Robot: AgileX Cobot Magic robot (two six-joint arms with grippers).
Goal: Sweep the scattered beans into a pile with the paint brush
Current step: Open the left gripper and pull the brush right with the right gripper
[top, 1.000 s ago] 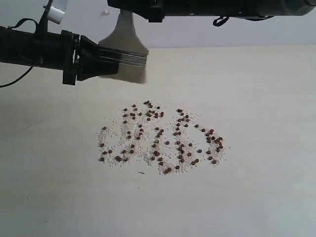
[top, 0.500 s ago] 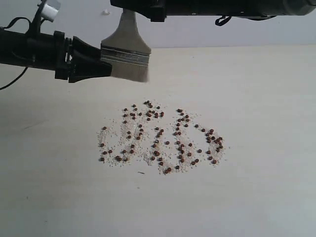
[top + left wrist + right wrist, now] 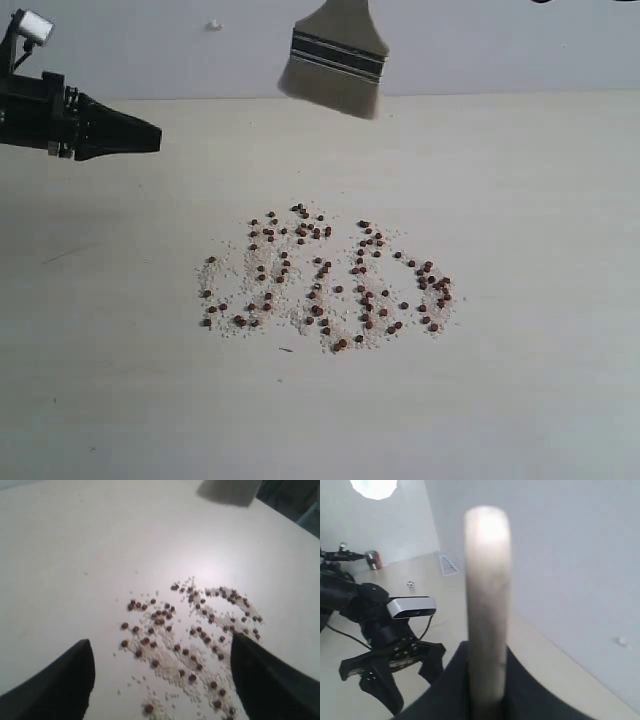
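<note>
The beans point(image 3: 325, 280) lie scattered with whitish crumbs over a broad patch in the middle of the table point(image 3: 520, 400). The paint brush point(image 3: 335, 60) hangs bristles-down above the table's far edge, behind the beans and clear of them. My right gripper point(image 3: 487, 680) is shut on its pale wooden handle point(image 3: 487, 590); it sits above the top edge of the exterior view. My left gripper point(image 3: 125, 135) is at the far left, away from the brush. Its fingers point(image 3: 70, 680) stand wide apart and empty, with beans point(image 3: 180, 635) on the table beyond them.
The table's far edge meets a pale wall point(image 3: 500, 50) just behind the brush. A small white spot point(image 3: 212, 24) is on that wall. The left arm with its camera point(image 3: 412, 607) shows in the right wrist view, and a small red object point(image 3: 372, 559) stands far behind it.
My left gripper opened, let go of the brush head and drew back to the left. My right gripper lifted the brush up and to the right.
</note>
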